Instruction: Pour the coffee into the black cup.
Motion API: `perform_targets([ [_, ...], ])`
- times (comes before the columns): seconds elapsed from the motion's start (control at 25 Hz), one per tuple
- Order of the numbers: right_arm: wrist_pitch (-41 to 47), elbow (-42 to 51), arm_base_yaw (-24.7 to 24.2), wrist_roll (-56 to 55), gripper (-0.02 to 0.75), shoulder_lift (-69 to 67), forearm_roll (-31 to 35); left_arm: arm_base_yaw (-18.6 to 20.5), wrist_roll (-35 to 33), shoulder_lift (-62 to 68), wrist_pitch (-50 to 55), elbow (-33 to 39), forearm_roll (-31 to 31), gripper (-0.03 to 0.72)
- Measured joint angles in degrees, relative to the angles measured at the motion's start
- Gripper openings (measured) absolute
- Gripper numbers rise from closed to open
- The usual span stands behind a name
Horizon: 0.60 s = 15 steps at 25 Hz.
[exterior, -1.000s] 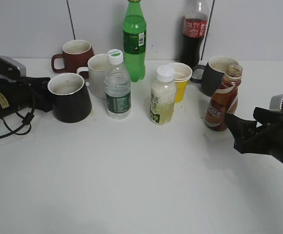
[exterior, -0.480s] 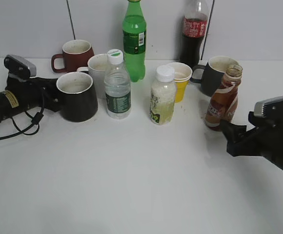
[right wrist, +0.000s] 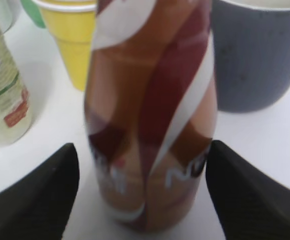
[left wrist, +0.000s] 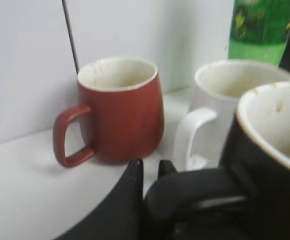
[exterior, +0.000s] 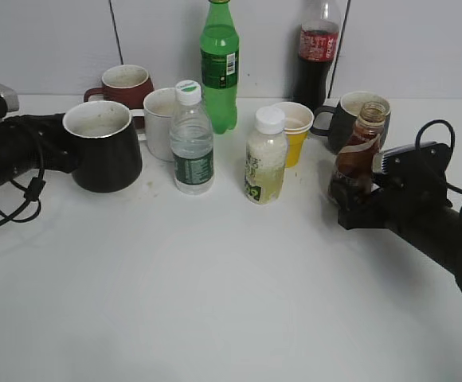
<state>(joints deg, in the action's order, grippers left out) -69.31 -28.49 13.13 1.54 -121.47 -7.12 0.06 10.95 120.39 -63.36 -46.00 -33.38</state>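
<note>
The black cup [exterior: 103, 151], glossy with a pale inside, is at the left and also fills the right of the left wrist view [left wrist: 275, 150]. My left gripper [exterior: 65, 155] [left wrist: 150, 166] is shut on its loop handle. The coffee [exterior: 360, 151], brown liquid in a curvy uncapped bottle with a brown, white and red label, stands at the right. It fills the middle of the right wrist view [right wrist: 150, 115]. My right gripper [exterior: 346, 199] [right wrist: 143, 200] is open, with one finger on each side of the bottle's base and small gaps showing.
A dark-red mug [exterior: 123, 86] and a white mug [exterior: 158, 119] stand behind the black cup. A water bottle [exterior: 191, 147], green bottle [exterior: 219, 68], pale drink bottle [exterior: 265, 163], yellow cup [exterior: 295, 131], cola bottle [exterior: 317, 56] and grey mug [exterior: 350, 119] crowd the back.
My right gripper has moved left and forward until its fingers flank the coffee bottle. My left gripper has carried the black cup, first right, then back left and a little higher.
</note>
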Motion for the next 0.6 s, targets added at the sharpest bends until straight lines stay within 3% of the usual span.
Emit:
perform_targets([
  [0.32,0.0,-7.96,0.0,0.0,0.588,-4.95,1.08,-0.46,-0.07,-4.98,-2.45,9.11,0.43,0.058],
  [0.48,0.0,-9.76,0.0,0.0,0.585,-7.57,1.13,-3.15,-0.07,-5.51,-2.47,10.9,0.73,0.057],
  [0.6,0.0,-9.86,0.0,0.0,0.505,-7.81,1.08,-6.5,-0.07,-5.51,-2.4,11.13,0.73,0.056],
])
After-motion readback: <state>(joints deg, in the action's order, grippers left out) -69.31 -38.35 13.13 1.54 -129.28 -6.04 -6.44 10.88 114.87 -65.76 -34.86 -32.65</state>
